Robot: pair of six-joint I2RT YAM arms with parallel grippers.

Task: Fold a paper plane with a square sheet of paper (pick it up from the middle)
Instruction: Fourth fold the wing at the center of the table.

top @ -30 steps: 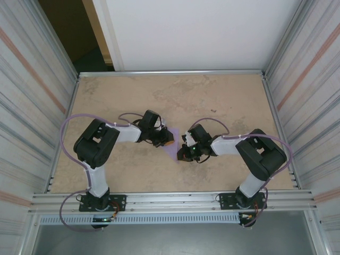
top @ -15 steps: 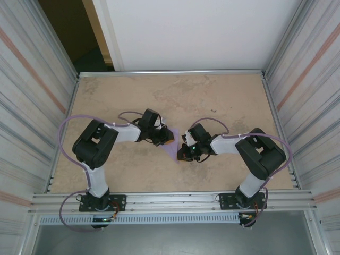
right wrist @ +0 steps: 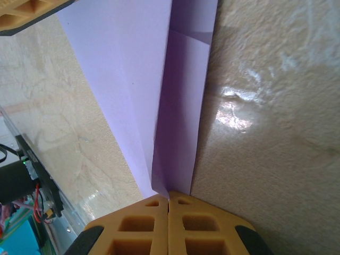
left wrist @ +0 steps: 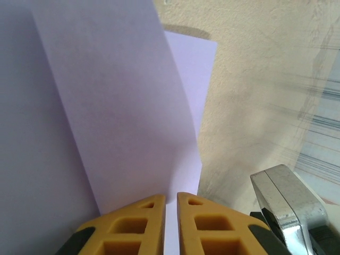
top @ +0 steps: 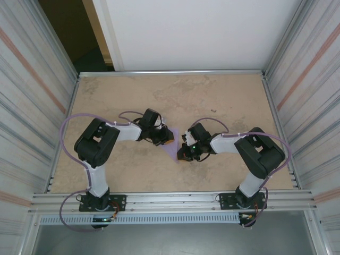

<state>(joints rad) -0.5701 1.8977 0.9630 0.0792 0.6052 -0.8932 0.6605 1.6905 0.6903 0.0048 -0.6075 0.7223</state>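
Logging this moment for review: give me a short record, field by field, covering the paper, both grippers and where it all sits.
paper: lavender paper, creased along its length, one layer folded over another, already a dart-like shape
place: middle of the table, between the two grippers
left gripper: fingers almost together, pinching one edge of the paper
right gripper: shut on the paper's folded end, at the crease
stage: folding under way, both grippers holding

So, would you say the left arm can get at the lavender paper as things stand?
Likely yes: the left gripper looks pinched on the lavender paper at its edge, while the right gripper grips its narrow end; nothing blocks the way.
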